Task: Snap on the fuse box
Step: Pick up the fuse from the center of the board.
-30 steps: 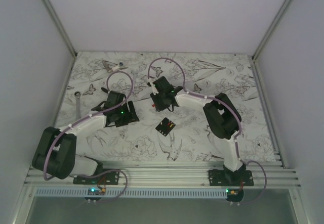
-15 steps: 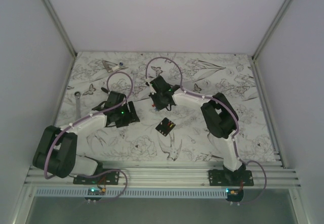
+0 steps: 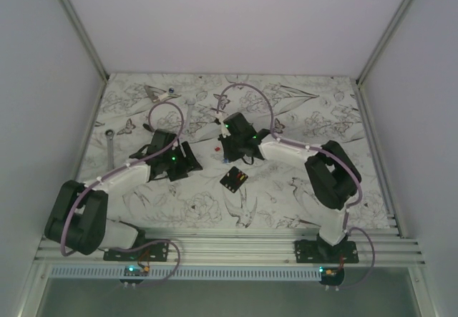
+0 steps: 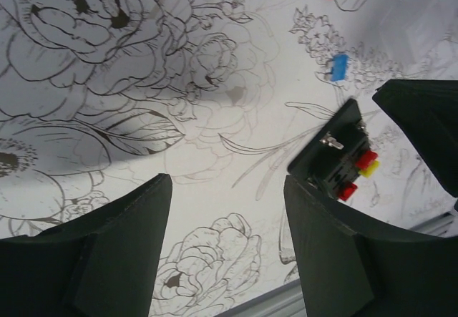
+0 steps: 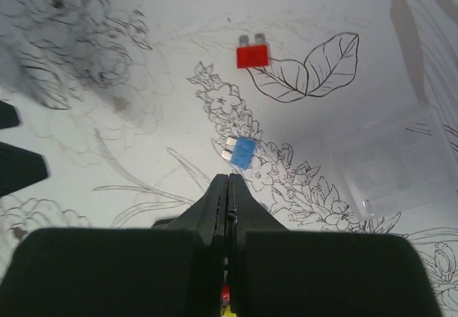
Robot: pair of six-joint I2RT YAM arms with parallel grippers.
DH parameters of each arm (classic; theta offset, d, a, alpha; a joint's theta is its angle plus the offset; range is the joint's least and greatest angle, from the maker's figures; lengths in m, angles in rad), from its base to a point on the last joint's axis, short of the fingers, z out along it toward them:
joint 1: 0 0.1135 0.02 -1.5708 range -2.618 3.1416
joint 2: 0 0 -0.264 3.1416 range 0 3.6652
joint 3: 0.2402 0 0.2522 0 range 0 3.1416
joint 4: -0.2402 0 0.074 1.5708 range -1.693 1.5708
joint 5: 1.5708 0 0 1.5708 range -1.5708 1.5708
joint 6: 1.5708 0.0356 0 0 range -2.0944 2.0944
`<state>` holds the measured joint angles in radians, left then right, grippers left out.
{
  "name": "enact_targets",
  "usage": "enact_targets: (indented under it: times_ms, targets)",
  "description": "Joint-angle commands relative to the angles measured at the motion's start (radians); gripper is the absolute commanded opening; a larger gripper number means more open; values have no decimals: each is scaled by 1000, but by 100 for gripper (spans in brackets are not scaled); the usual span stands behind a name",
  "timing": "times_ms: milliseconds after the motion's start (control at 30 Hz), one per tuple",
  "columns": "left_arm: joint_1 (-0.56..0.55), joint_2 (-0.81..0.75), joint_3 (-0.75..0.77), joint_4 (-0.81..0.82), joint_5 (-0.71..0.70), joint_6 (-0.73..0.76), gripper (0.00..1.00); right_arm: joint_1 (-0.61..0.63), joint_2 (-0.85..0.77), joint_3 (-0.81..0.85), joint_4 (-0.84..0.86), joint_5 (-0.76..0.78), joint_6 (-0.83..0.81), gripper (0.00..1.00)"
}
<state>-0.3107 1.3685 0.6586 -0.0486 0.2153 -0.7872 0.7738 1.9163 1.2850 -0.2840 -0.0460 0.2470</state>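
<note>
Fuse box [image 3: 234, 179] flat, seemingly corner-on like diamond; left pincer [image 4: 227, 210] apart, right pincer [image 5: 227, 192] together, empty.

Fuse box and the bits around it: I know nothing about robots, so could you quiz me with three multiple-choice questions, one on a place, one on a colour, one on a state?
1. Where is the fuse box?
A) lying on the patterned table
B) on the metal rail
C) lifted in the air

2. What colour is the loose fuse just ahead of the right tool?
A) green
B) blue
C) white

3. How does the right tool stand?
A) wide open
B) clamped on the fuse box
C) shut tight, nothing in it

Answers:
1 A: the top view shows it flat on the table, apart from both arms.
2 B: the right wrist view shows a blue piece just past the tips.
3 C: that view shows no gap at the tips.
</note>
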Motion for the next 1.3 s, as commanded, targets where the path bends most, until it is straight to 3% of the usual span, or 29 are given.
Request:
enact_targets:
  times_ms: [0,100,300,433,633,733,867,1267]
  targets:
    - [-16,-55,-21,66,37,-64,67,7,-83,-37,127,-39,50,0]
    - [-18,-75,-16,65,26,-56,67,7,-63,-4,73,-37,15,2]
    - [24,-86,-44,25,25,-38,68,7,10,70,-62,-40,-311,32]
    - [90,-136,-84,9,40,-28,69,3,16,88,-101,-96,-529,44]
    - [159,-183,-104,-19,62,-8,70,-13,27,113,-135,-249,-844,47]
    - [171,-193,-109,-27,69,-6,70,-20,89,211,-272,-326,-975,49]
    - [179,-213,-114,-34,71,-5,70,-21,215,379,-467,-296,-1058,48]
    - [194,-248,-110,-67,61,4,71,-36,298,465,-537,-284,-1139,52]
